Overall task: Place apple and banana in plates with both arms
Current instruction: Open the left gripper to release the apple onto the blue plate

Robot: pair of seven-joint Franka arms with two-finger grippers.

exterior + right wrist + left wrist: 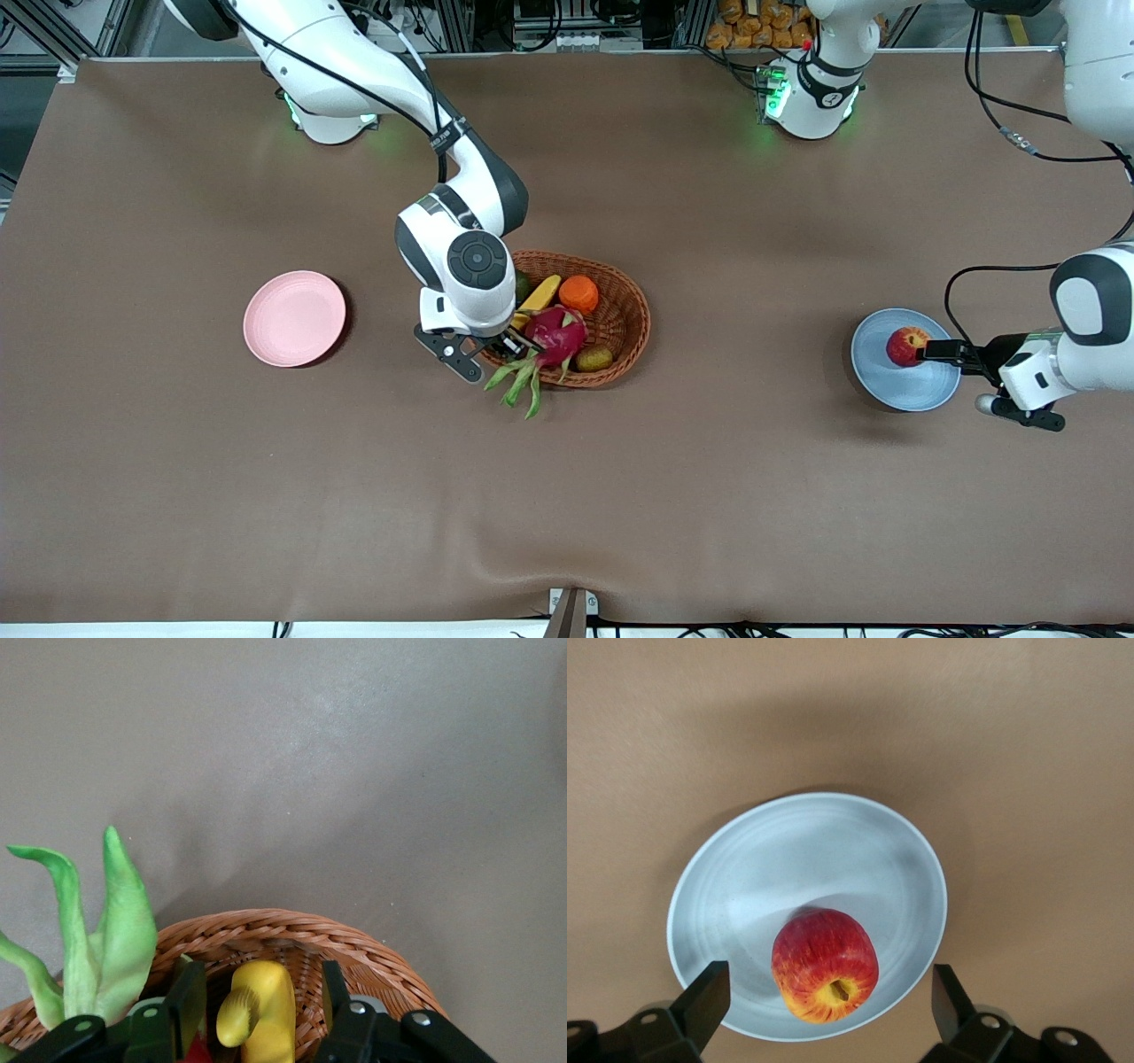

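Observation:
The red apple (905, 346) (825, 964) lies in the light blue plate (921, 390) (806, 850) toward the left arm's end of the table. My left gripper (927, 353) (828, 979) is open just above it, one finger on each side, neither touching. The yellow banana (542, 292) (261, 1010) lies in the wicker basket (640, 310) (292, 926) at mid-table. There my right gripper (514, 344) (261, 983) is open, and its fingers straddle the banana's end with small gaps. The pink plate (294, 317) is bare toward the right arm's end.
The basket also holds a magenta dragon fruit (556, 335), an orange (578, 292) and a small brownish-green fruit (594, 358). The dragon fruit's green leaves (518, 381) (115, 930) hang over the basket's rim. Brown cloth covers the table.

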